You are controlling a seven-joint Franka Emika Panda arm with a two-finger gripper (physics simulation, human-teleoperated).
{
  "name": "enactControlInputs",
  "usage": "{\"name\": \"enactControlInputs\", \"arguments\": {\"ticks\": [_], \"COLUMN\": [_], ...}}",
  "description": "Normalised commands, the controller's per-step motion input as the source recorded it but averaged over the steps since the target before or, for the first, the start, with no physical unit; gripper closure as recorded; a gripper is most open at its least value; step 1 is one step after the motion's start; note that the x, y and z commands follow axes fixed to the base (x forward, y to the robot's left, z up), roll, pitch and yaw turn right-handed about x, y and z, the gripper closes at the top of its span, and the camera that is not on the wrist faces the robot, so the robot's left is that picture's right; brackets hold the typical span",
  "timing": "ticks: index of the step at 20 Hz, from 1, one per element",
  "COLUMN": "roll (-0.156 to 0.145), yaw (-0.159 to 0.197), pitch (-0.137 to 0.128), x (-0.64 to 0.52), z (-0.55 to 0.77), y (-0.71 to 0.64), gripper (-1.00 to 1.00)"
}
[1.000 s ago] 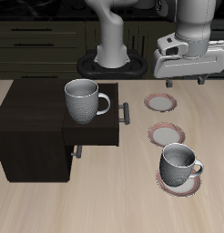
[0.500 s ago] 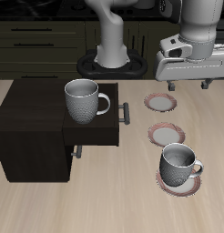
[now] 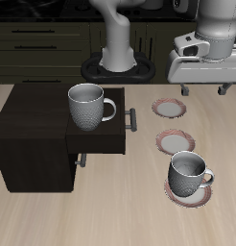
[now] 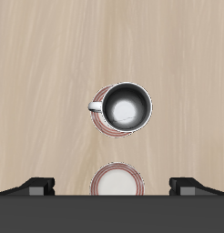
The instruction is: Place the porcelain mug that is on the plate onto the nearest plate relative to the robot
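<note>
On front plate (image 3: 190, 195), porcelain mug (image 3: 188, 174), upright

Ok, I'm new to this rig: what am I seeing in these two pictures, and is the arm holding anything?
It is a simulated robot arm with a two-finger gripper. The exterior view looks from the table's front toward the robot's base. There the grey-white dotted porcelain mug stands on a small striped-rim plate near the front edge. Two matching empty plates lie farther back: the middle plate and the plate nearest the robot. A similar grey mug sits on a dark wooden cabinet. The wrist view looks straight down from the gripper onto the mug. The gripper is open and holds nothing.
</note>
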Motion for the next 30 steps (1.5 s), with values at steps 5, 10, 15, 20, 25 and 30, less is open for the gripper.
{"name": "enactControlInputs", "arguments": {"ticks": [5,10,15,20,25,30], "roll": [0.01,-0.012,-0.012,0.006,-0.011,0.011], "yaw": [-0.005,0.039,0.007,-0.001,-0.011,0.041], "pitch": [0.031,0.001,-0.06,-0.003,0.004,0.003], "x": [0.28,0.19,0.21,0.09,-0.02,0.02], "z": [-0.02,-0.07,0.06,0.02,-0.15,-0.23], "y": [0.03,0.0,-0.08,-0.06,-0.01,0.11], "gripper": [-1.0,-1.0,-1.0,-1.0,-1.0,-1.0]}}
